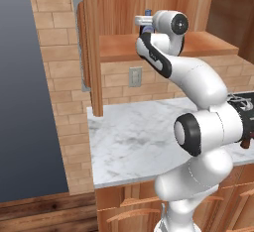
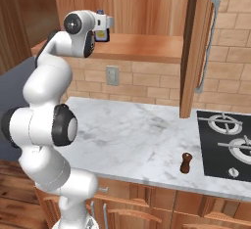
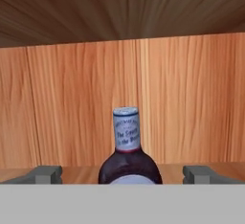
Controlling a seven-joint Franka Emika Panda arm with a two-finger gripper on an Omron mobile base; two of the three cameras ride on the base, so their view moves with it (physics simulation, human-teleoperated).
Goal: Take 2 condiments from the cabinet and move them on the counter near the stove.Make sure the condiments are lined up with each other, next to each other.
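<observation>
In the left base view, the arm is seen reaching to the upper middle of the frame, into the cabinet [image 1: 149, 13]. The blue cap of the bottle [image 1: 148, 13] shows just left of the wrist, above the shelf [image 1: 124, 47]. The marble bench [image 1: 134, 142] fills the lower middle, bare on this side, and the stove [image 1: 243, 102] is cut off at the right edge.

In the right base view, the claw [image 2: 102, 27] is at the upper left, with the bottle [image 2: 101, 33] and its yellowish label right at its tip on the shelf. The brown bottle [image 2: 186, 163] stands on the bench at the lower right, just beside the stove [image 2: 228, 145], so one condiment is judged to be already placed.

In the hand view, the blue-capped bottle [image 3: 128, 156] stands upright at the bottom centre before the cabinet back. The fingertips [image 3: 44, 173] are spread to their widest on either side of it, apart from the glass; nothing is gripped. The bottle is yet to be grasped, carried down, and set next to the brown one, in line with it.
</observation>
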